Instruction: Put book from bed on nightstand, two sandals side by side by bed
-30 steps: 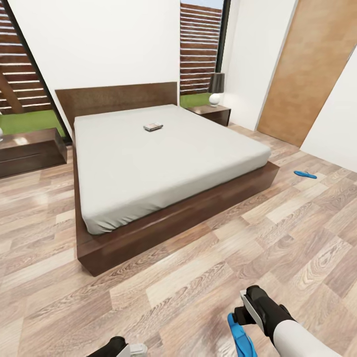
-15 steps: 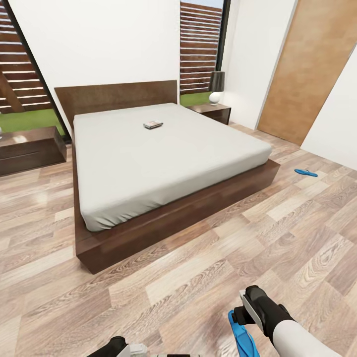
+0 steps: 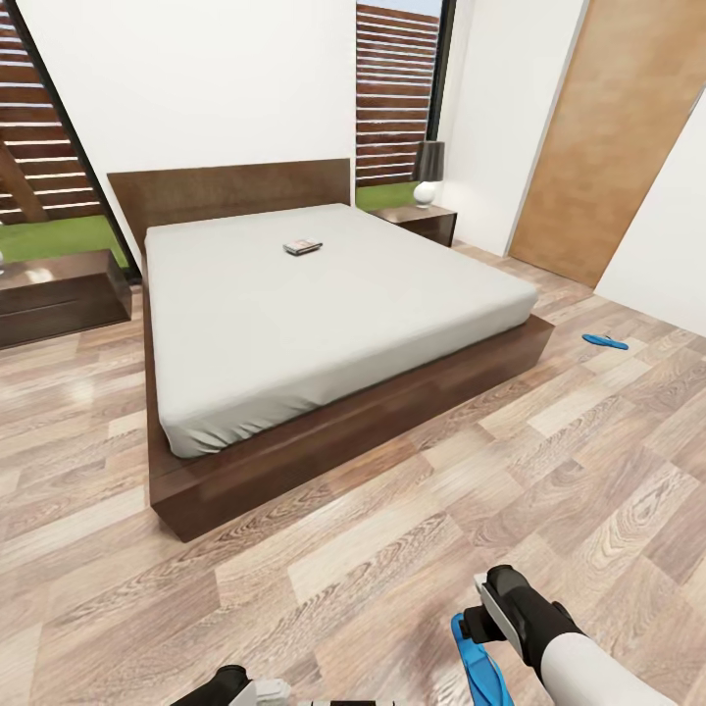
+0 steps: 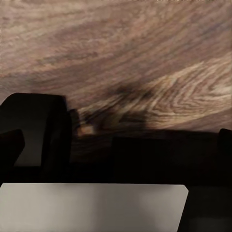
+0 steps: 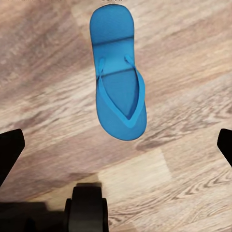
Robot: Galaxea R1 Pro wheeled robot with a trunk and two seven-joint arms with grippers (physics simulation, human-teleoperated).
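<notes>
Book [image 3: 303, 247] lies on the bed [image 3: 392, 324], near the middle, well apart from the nightstand [image 3: 424, 222] w/ lamp at the bed's far right corner. One sandal [image 5: 119, 77] lies flat on the wood floor [image 3: 324, 588] just below the right hand [image 5: 116, 150], fingers spread wide, not touching it. 2nd sandal [image 3: 604, 342] is on the floor near the door. Left hand [image 3: 240, 689] hangs low over the floor; can't tell its state.

Two sandals [image 3: 477, 669] [image 3: 604, 342], one book [image 3: 302, 247], one bed [image 3: 324, 304] — two nightstands [image 3: 59, 294] [image 3: 420, 224].
</notes>
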